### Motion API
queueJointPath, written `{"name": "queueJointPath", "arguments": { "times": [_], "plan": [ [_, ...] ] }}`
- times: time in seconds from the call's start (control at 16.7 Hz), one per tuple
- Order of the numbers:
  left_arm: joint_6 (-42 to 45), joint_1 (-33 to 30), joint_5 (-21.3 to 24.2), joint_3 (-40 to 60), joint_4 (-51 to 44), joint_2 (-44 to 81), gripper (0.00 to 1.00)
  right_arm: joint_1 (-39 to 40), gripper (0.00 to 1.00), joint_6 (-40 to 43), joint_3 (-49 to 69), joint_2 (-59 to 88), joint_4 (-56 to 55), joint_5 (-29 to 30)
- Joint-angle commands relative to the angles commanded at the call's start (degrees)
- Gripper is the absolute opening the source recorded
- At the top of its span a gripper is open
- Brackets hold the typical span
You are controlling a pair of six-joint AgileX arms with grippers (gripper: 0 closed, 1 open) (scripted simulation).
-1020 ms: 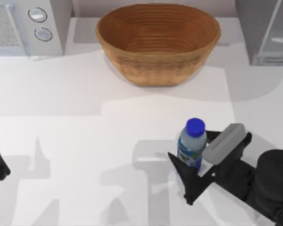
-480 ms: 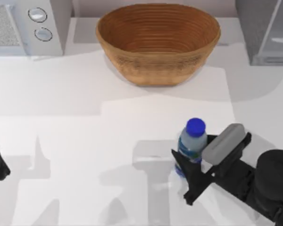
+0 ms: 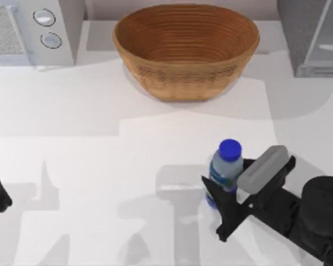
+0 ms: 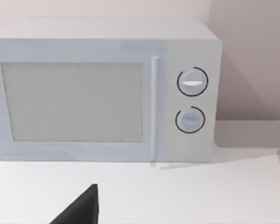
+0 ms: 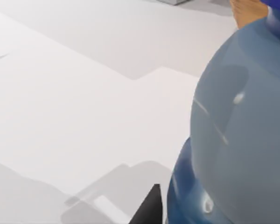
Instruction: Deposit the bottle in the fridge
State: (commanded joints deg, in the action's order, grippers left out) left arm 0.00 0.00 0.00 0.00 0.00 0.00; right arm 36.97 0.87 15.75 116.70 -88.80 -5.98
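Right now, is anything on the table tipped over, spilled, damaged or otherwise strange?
Nothing stands out. The bottle stands upright with its cap on, between the right gripper's fingers. The basket, the microwave and the fridge sit squarely along the far edge. No spill shows.

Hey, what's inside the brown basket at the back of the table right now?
Nothing shows inside the basket: the top view looks into a bare woven bowl. The bottle stands on the table nearer the front, between the fingers of the right hand.
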Motion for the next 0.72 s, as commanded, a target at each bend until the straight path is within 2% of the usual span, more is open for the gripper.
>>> {"name": "queueJointPath", "arguments": {
  "times": [0.18, 0.36, 0.72],
  "plan": [
    [0.0, 0.0, 0.0, 0.0, 0.0, 0.0, 1.00, -2.2, 0.01, 1.0, -0.4, -2.1, 1.8, -1.9],
    [0.0, 0.0, 0.0, 0.0, 0.0, 0.0, 1.00, -8.3, 0.01, 2.1, -2.8, -8.4, 7.9, -7.2],
    [0.0, 0.0, 0.0, 0.0, 0.0, 0.0, 1.00, -21.7, 0.01, 4.5, -6.6, -27.4, 20.9, -22.1]
  ]
}}
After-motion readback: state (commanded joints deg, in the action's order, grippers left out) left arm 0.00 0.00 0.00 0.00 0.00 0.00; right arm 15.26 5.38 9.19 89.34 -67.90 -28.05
